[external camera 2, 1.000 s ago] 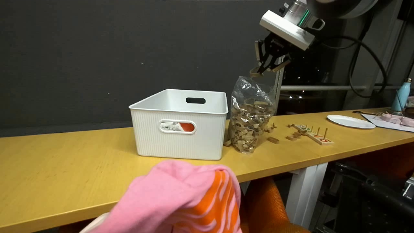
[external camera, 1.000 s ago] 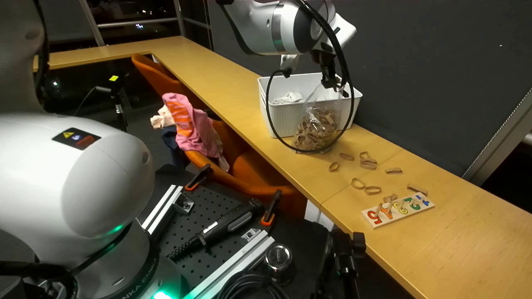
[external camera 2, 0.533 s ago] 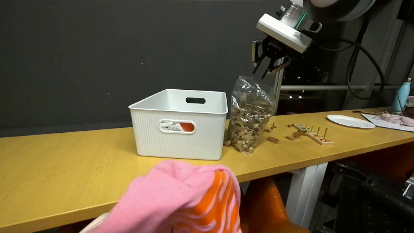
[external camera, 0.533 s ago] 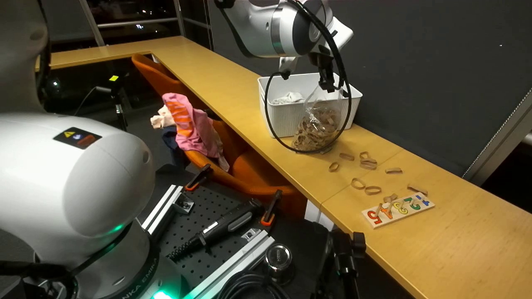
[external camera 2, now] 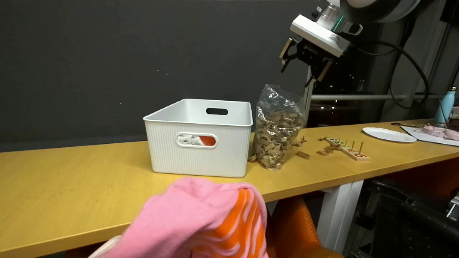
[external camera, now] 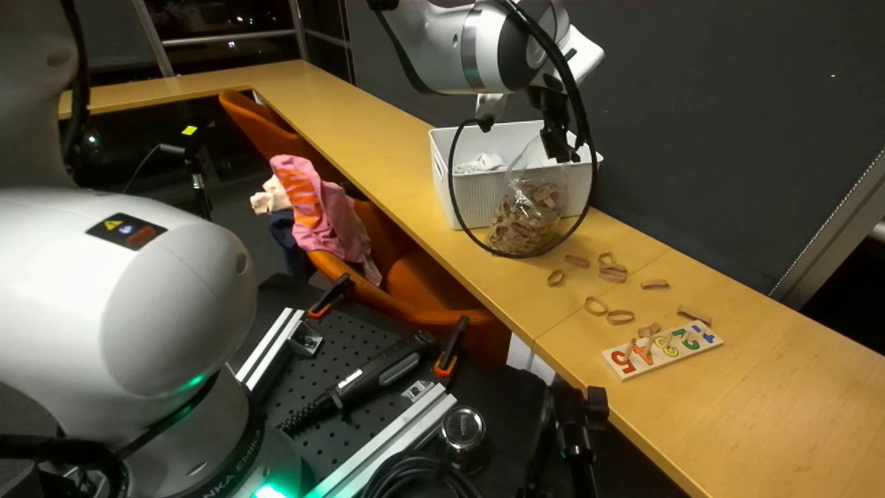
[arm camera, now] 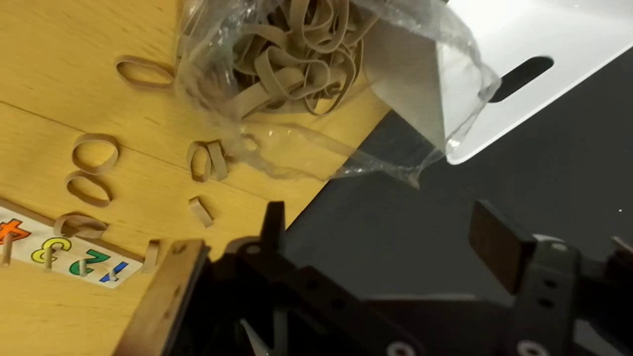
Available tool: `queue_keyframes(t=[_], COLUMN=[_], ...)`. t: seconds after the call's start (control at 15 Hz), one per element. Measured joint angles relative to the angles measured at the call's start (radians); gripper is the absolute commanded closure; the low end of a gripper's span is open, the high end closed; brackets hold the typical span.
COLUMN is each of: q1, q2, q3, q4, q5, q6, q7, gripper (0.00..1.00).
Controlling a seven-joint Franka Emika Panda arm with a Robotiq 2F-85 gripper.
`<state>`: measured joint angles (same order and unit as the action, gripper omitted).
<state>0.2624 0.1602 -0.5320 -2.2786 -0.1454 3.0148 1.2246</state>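
As the jaws are spreading wide and gripping nothing, the rubber band is no longer hanging from them but is apparently resting inside the clear bag point(external camera 2: 279, 130) beside the white box point(external camera 2: 197, 157); that drop is looking finished, while loose bands point(external camera: 612, 275) are lying on the table point(external camera: 781, 387).

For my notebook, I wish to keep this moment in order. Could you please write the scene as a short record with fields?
Gripper: open, holding nothing
Nearest thing: clear plastic bag, upright, mouth open
Bag content: many rubber bands
Beside the bag: white basket
On the table: loose rubber bands, number board with pegs, white plate
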Motion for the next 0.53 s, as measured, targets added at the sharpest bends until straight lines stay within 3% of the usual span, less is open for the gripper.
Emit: queue_keyframes(t=[0.27, 0.53], q1=[-0.091, -0.287], q2=[-0.021, -0.024], q3=[0.011, 0.131], q4=[-0.001, 0.025], q5=[0.135, 0.279], q6=[-0.102, -0.216], q7=[-0.113, -0.266], gripper=[0.0, 0.0])
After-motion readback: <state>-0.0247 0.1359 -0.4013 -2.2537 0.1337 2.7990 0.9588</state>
